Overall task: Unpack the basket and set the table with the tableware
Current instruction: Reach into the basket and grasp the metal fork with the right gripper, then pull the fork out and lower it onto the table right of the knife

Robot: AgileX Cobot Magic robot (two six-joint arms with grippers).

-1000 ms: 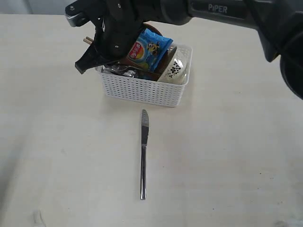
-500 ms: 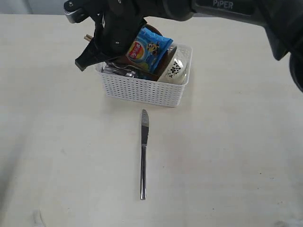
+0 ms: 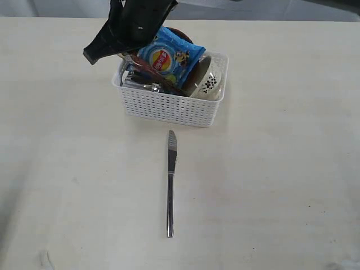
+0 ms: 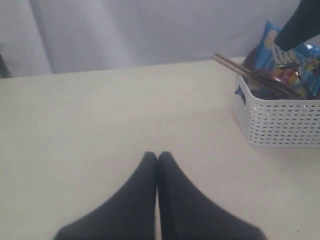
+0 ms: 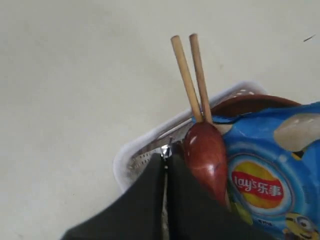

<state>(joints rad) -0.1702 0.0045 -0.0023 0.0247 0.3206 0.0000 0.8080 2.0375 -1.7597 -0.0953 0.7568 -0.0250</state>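
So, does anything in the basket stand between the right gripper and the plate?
Yes. The chip bag lies over the plate, leaving only its rim showing. The right gripper is over the basket's end, beside the spoon.

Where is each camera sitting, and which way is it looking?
Exterior view: high up, looking down on the table, knife and basket; the right gripper shows at the top.
Left wrist view: low over the table, looking across at the basket's end; the left gripper shows, shut.
Right wrist view: above the basket, looking down on chopsticks, spoon and chip bag; the right gripper shows, shut.
Shared: both wrist views catch the chopsticks and chip bag.
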